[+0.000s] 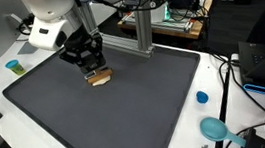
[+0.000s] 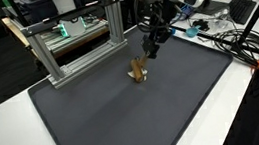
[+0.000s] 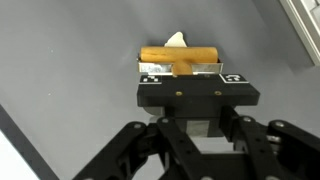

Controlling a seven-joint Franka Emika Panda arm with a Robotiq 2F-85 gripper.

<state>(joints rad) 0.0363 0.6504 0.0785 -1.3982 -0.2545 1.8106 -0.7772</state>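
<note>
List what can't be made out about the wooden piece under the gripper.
1. Wooden piece: shape too small to read in both exterior views.
2. Its lower part: in the wrist view, hidden behind the fingers.
3. White object behind it: in the wrist view, mostly covered by the piece.

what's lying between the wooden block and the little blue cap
Nothing: in an exterior view only bare grey mat, then a strip of white table, separates the wooden block from the blue cap.
</note>
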